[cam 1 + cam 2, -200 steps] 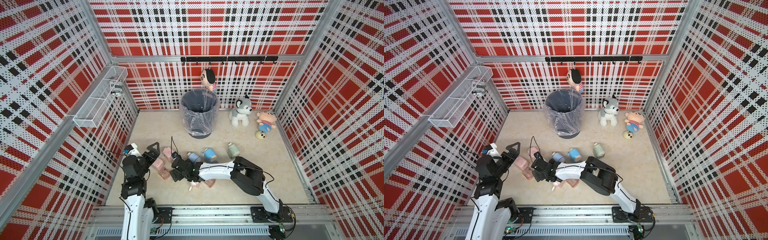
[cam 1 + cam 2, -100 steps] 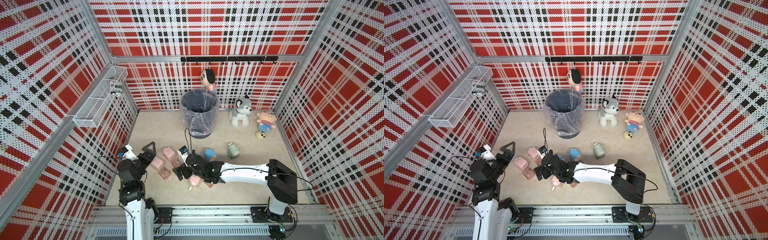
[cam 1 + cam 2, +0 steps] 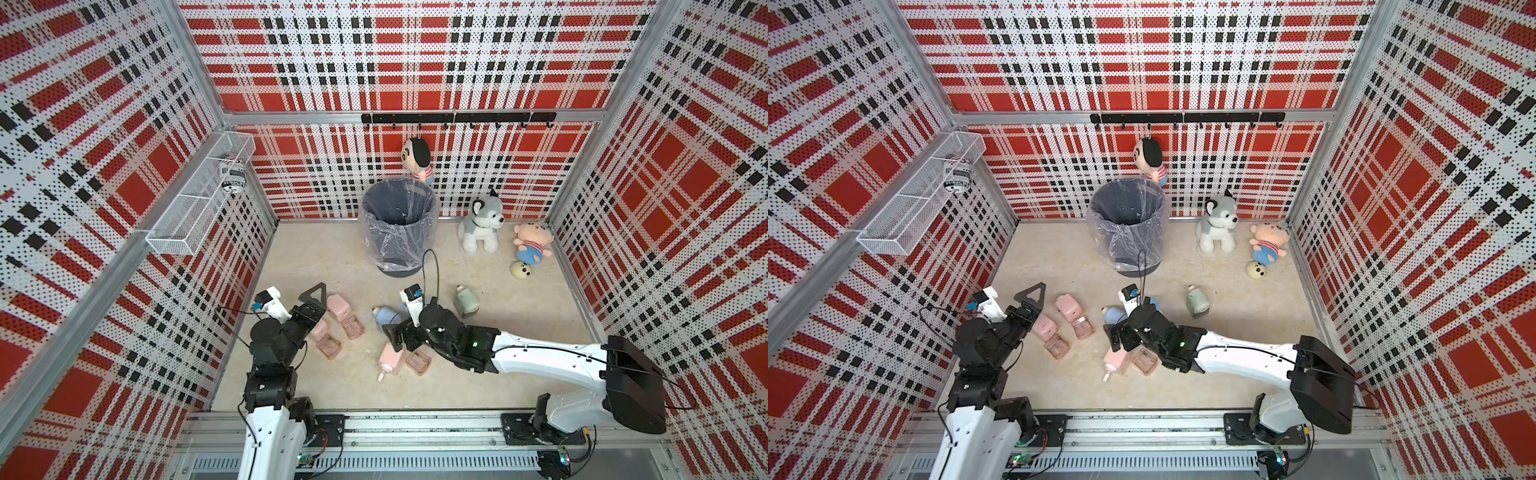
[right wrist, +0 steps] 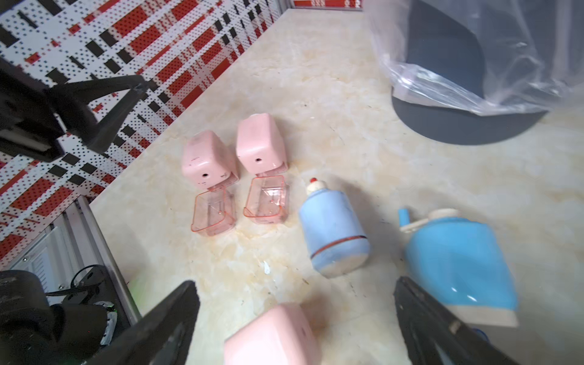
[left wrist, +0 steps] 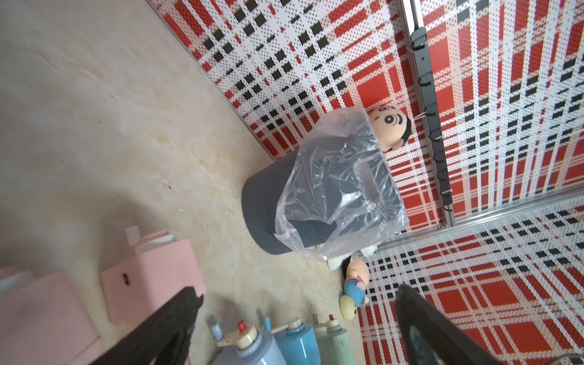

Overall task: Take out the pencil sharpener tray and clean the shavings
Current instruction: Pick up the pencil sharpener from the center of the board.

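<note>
While both arms reach over a beige marble bench (image 3: pixel 324 257), three pink pencil sharpeners lie on it. Each has its clear pink tray out and lying on the bench close by.

The outer sharpener (image 4: pixel 207 158) and the inner sharpener (image 4: pixel 260 145) lie side by side near the left wall. The outer tray (image 4: pixel 215 215) and the inner tray (image 4: pixel 267 202) sit right at their open ends. The front sharpener (image 3: pixel 390 359) lies on its side nearer the front rail, with the front tray (image 3: pixel 417 363) just beside it.

The left tool (image 5: pixel 298 292) hangs raised near the outer sharpener, its fingers spread wide and holding nothing. The right tool (image 4: pixel 295 286) hangs well above the front sharpener, its fingers also spread wide and empty.

A pale blue sharpener (image 4: pixel 333 230), a bright blue sharpener (image 4: pixel 458 262) and a green sharpener (image 3: pixel 465 303) lie tipped over between the pink ones and the bin. The grey bin (image 3: pixel 395 268), lined with clear plastic, stands upright near the back wall. A husky plush (image 3: pixel 480 226) sits to its right.
</note>
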Tool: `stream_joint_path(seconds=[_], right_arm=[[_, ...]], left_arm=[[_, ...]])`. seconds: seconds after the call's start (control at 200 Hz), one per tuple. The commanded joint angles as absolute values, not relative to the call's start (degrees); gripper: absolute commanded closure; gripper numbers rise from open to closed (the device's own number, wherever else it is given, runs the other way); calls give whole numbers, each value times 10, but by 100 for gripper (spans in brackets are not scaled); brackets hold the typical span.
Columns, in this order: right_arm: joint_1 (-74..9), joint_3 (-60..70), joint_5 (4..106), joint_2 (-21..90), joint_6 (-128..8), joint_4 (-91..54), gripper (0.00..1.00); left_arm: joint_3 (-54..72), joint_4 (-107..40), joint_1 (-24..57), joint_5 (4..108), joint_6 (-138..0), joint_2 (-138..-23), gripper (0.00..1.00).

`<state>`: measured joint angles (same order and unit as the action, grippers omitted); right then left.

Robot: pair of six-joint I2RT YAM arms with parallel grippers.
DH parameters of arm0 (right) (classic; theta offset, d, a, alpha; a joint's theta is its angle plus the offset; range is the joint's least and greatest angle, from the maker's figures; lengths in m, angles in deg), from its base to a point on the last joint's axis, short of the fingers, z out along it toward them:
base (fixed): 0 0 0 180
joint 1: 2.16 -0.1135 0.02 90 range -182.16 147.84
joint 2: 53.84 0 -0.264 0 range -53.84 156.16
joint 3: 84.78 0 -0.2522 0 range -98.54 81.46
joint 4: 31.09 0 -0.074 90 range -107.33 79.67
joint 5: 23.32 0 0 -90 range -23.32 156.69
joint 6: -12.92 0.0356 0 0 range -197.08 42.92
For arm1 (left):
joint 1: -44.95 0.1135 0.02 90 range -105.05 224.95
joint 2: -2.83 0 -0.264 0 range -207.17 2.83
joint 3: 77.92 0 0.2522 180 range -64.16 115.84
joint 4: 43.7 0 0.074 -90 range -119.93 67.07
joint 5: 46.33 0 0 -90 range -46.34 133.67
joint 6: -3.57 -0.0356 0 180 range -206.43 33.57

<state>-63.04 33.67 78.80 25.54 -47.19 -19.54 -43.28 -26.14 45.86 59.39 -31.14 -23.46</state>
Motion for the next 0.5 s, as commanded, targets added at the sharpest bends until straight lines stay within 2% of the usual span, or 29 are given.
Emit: stream_joint_path(seconds=[0.0, 0.256, 0.491], right_arm=[[-596, 366, 755, 221, -458, -220, 0], [-505, 422, 721, 147, -429, -227, 0], [-422, 465, 704, 68, -389, -223, 0]], left_arm=[[-424, -283, 362, 464, -308, -261, 2], [-374, -291, 125, 269, -311, -381, 2], [-326, -282, -6, 152, -265, -472, 2]])
